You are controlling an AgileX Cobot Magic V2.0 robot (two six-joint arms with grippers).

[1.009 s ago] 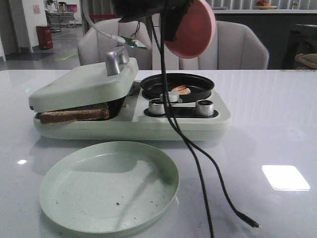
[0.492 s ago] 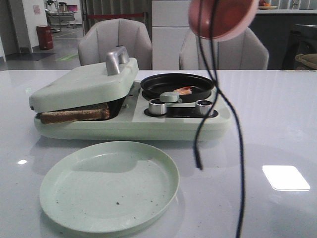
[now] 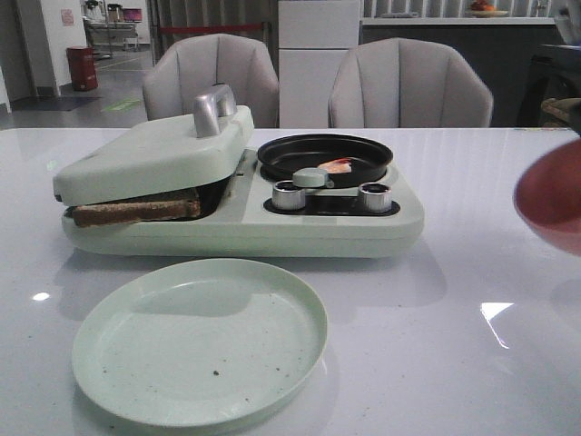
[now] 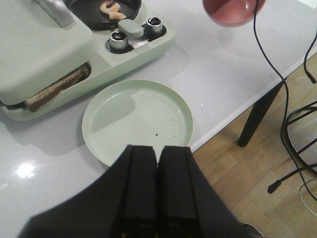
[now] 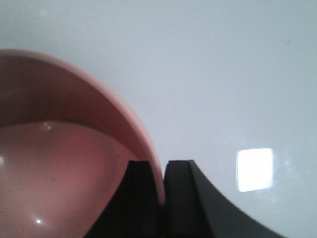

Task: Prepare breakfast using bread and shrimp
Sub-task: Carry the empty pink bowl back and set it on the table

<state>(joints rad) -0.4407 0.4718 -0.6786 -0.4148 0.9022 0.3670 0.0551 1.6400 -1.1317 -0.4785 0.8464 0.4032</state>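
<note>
We see a glossy white table (image 3: 472,209). On it sits a pale green breakfast maker (image 3: 236,222) with a hinged lid, and just in front of that lies a round, pale green plastic plate (image 3: 200,341), specked with crumbs.

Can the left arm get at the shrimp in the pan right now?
Probably yes. The shrimp lies uncovered in the open black pan, nothing above it, and the left gripper is shut and empty. The right gripper holds the pink bowl well aside.
</note>
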